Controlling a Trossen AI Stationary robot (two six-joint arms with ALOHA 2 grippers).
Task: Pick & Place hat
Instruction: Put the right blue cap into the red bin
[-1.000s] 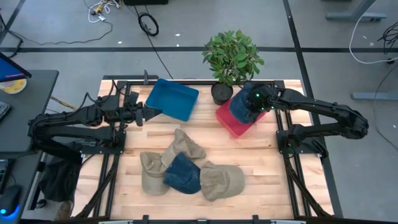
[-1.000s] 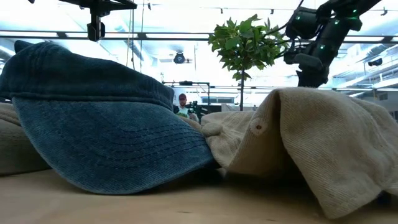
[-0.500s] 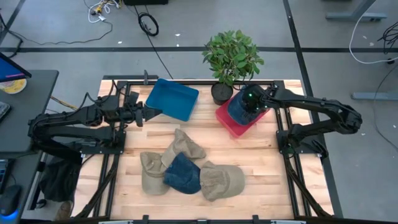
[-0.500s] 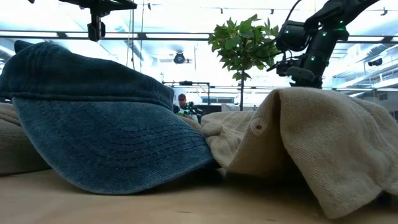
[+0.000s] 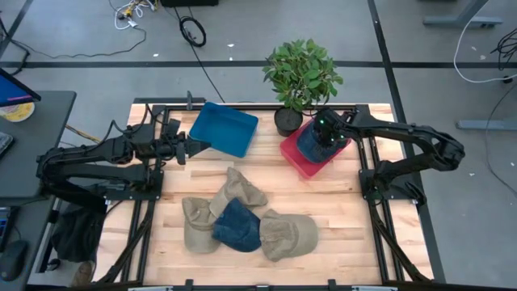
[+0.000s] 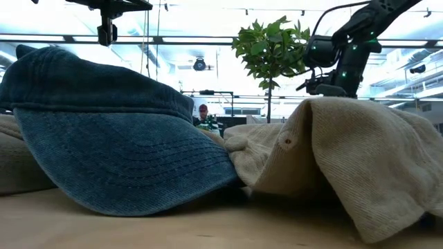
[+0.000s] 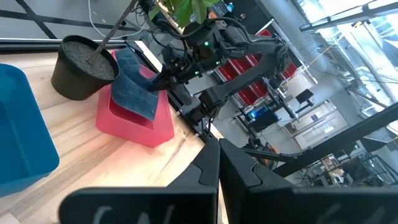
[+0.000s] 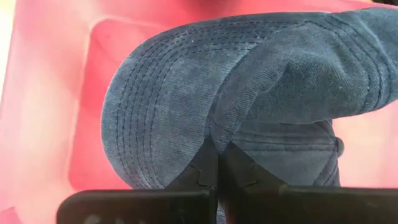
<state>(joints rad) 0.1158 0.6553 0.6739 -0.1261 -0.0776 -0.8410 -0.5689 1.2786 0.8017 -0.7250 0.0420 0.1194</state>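
Since a second ago, the right arm has drawn in a little toward the potted plant, carrying its denim hat over the red bin; the left arm and the pile of hats have not shifted.

From the high view, the right end effector (image 5: 323,132) sits above the red bin (image 5: 300,159), just beside the potted plant (image 5: 301,77), with the blue denim hat (image 5: 311,144) draped over the bin's far corner. The left end effector (image 5: 194,148) waits at the near edge of the blue bin (image 5: 226,128), its fingers pressed together on nothing. On the desk (image 5: 339,210) lie four more hats in a cluster: three beige ones and a second denim hat (image 5: 237,225) among them.

In the low view, that second denim hat (image 6: 111,131) fills the foreground beside a beige hat (image 6: 360,152), and the right arm hangs beyond them near the plant (image 6: 270,52). A person shows far off in the room.

Through the left wrist view, the left fingers meet with nothing between them, and the red bin (image 7: 140,121) stands farther off with the denim hat (image 7: 134,90) hanging into it from the right end effector.

At the right wrist view, the right end effector (image 8: 216,163) is clenched on a fold of the blue denim hat (image 8: 186,93), whose brim lies inside the red bin (image 8: 43,106).
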